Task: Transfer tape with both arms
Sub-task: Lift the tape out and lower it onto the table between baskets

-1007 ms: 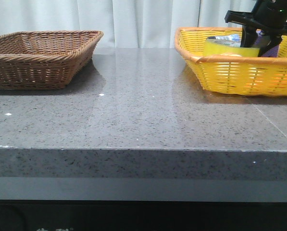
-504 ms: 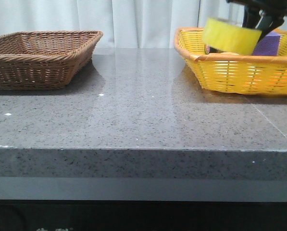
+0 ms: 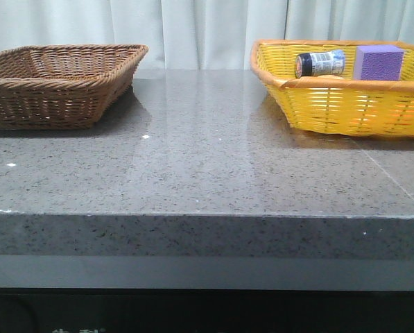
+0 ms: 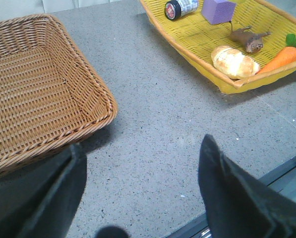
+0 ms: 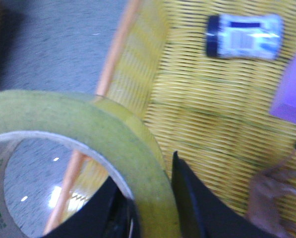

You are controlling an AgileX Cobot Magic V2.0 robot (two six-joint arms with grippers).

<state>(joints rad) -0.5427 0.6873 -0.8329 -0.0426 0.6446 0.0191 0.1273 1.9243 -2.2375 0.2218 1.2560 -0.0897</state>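
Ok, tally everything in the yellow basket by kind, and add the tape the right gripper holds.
Bottle: 1
Purple block: 1
Bread roll: 1
Carrot: 1
Brown toy animal: 1
Tape, lifted above the yellow basket in the right gripper: 1
Total: 6

Glossy speckled stone table (image 3: 207, 152), woven wicker brown basket (image 3: 61, 83), glossy yellow tape (image 5: 113, 144).

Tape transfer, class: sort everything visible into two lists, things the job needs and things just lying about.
Job: tape, right gripper holding it, left gripper open.

Lying about: bottle, purple block, bread roll, carrot, toy animal.
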